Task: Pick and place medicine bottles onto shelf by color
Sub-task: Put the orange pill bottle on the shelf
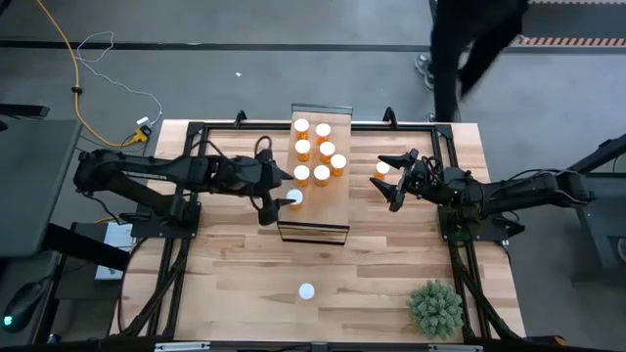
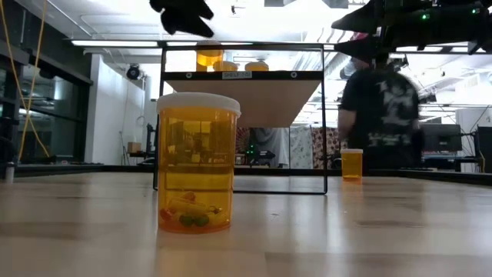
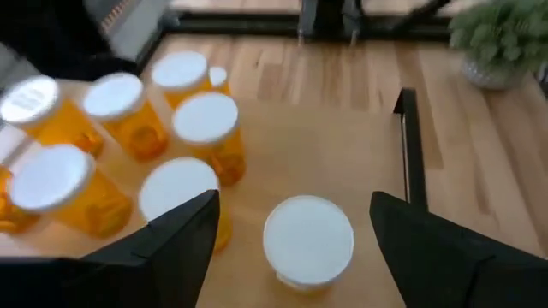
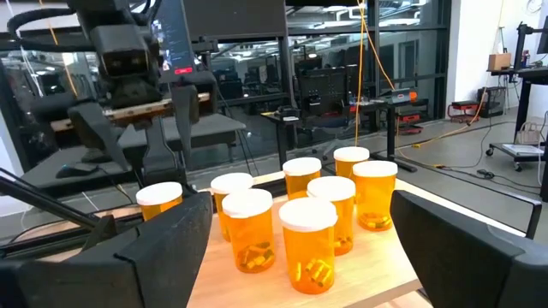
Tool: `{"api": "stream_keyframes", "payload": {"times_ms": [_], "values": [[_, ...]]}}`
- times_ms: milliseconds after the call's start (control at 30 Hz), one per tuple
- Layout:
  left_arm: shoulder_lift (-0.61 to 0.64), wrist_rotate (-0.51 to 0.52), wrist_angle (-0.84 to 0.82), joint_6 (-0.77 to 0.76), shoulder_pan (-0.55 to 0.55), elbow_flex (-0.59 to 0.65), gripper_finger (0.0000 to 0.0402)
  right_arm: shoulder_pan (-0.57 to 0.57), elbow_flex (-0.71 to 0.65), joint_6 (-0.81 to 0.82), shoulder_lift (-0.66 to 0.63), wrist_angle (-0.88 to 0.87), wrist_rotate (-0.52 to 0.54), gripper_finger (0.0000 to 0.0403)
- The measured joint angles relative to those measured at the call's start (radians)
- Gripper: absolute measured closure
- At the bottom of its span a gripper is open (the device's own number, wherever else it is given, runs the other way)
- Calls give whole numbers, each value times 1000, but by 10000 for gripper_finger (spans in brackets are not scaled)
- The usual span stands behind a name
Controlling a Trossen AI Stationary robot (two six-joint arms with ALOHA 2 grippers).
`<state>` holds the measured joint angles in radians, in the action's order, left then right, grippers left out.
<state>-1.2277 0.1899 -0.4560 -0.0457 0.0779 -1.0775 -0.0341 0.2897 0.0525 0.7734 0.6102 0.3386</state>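
The shelf (image 1: 333, 200) is a light-wood board on a dark frame in the table's middle. Several orange bottles with white caps (image 1: 323, 150) stand clustered on its far half. One more bottle (image 3: 308, 239) stands alone on the board near its left edge. My left gripper (image 3: 293, 201) is open, with a finger on either side of that bottle and a gap at each side. My right gripper (image 1: 389, 181) is open and raised, right of the shelf, facing the cluster (image 4: 308, 244). A bottle (image 1: 382, 168) stands on the table below it. Another bottle (image 1: 306, 290) stands near the table's near edge.
A small potted plant (image 1: 435, 308) sits at the table's near right corner. A person (image 1: 469, 39) walks beyond the far edge. The shelf's dark frame (image 2: 242, 115) lifts the board well above the tabletop. Bare wood lies between the shelf and the near bottle (image 2: 197, 163).
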Motion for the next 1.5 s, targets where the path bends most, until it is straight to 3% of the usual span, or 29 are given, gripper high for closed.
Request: {"api": "stream_keyframes", "payload": {"times_ms": [200, 367, 467, 567, 667, 800, 1033, 1167, 1500], "values": [[111, 26, 209, -4, -44, 168, 108, 0, 0, 36, 0, -22, 19, 54], [250, 32, 439, -30, -70, 387, 108, -1, 2, 141, 0, -102, 260, 54], [325, 32, 531, -41, -71, 484, 108, -16, 49, 263, 0, -309, 423, 54], [396, 49, 540, -63, -69, 530, 108, -64, 111, 478, 0, -592, 473, 54], [448, 61, 510, -82, -69, 540, 108, -120, 144, 663, 18, -792, 450, 54], [484, 61, 485, -93, -70, 540, 108, -192, 147, 783, 87, -869, 375, 54], [489, 60, 483, -93, -72, 540, 108, -298, 147, 764, 290, -727, 222, 54], [489, 61, 483, -93, -72, 540, 108, -348, 147, 753, 377, -668, 201, 54], [489, 64, 482, -92, -72, 540, 108, -378, 147, 731, 446, -625, 70, 54]]}}
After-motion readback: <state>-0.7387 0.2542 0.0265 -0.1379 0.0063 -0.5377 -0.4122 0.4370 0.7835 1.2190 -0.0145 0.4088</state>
